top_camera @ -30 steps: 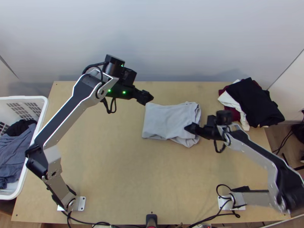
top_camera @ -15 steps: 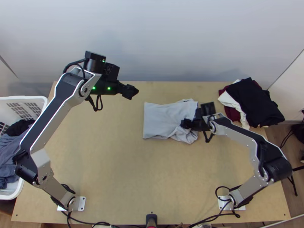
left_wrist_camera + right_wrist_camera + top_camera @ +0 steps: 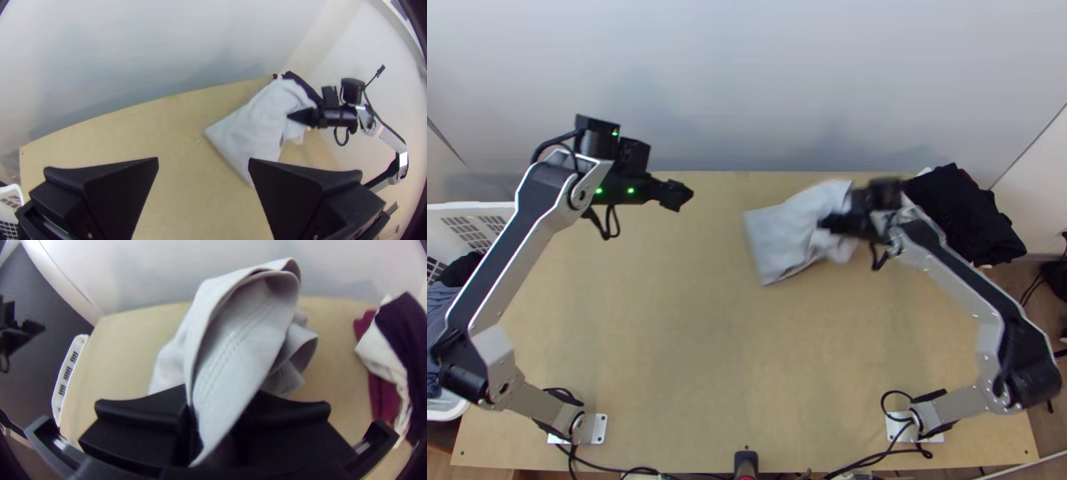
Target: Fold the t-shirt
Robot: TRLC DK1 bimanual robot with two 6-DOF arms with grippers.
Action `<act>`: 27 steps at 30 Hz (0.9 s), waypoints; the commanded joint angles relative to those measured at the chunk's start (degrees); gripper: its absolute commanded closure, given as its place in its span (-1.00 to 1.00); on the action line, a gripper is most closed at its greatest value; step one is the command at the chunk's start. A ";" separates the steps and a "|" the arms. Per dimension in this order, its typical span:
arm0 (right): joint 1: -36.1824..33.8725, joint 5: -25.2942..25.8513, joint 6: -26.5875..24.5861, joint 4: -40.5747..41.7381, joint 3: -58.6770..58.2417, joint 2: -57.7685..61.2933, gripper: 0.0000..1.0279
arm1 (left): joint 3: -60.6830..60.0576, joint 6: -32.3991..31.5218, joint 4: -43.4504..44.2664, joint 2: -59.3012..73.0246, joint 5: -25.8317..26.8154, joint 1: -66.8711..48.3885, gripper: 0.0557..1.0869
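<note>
The light grey t-shirt [image 3: 787, 232] is a folded bundle on the back right part of the table, bunched near my right gripper [image 3: 827, 223]. In the right wrist view the right gripper [image 3: 213, 426] is shut on a layered edge of the t-shirt [image 3: 240, 333], which rises in a loop from between the fingers. My left gripper [image 3: 685, 195] hangs over the back left of the table, apart from the cloth. Seen in its own wrist view, the left gripper [image 3: 203, 162] stands open, and the t-shirt [image 3: 253, 129] lies beyond it.
A pile of black, white and dark red clothes [image 3: 959, 216] lies at the table's back right corner. On the left stands a white basket [image 3: 475, 210] with dark and blue-grey clothes inside. Bare tabletop [image 3: 691, 344] stretches in front of the t-shirt.
The right gripper closed on the t-shirt, then moved toward the back right, and the cloth shifted and turned with it. The left arm moved left, away from the cloth.
</note>
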 commanded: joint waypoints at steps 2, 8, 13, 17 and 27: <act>-9.81 1.57 -5.77 -0.72 15.82 -1.44 0.94 | -9.42 0.50 0.47 -7.91 0.32 4.13 -0.90; -17.64 1.57 -5.86 -4.85 31.20 6.21 0.95 | -16.89 1.99 1.70 -13.18 0.59 6.50 -0.90; -24.23 4.38 -2.26 -4.41 35.77 11.04 0.95 | -20.67 1.91 3.46 -15.82 0.68 7.29 -0.90; -29.59 7.37 -1.91 -3.71 35.86 13.68 0.95 | -21.81 1.73 3.55 -16.00 0.76 7.38 -0.90; -40.49 11.50 -2.35 2.53 23.38 10.87 0.95 | -24.01 1.82 3.90 -16.70 0.68 7.21 -0.90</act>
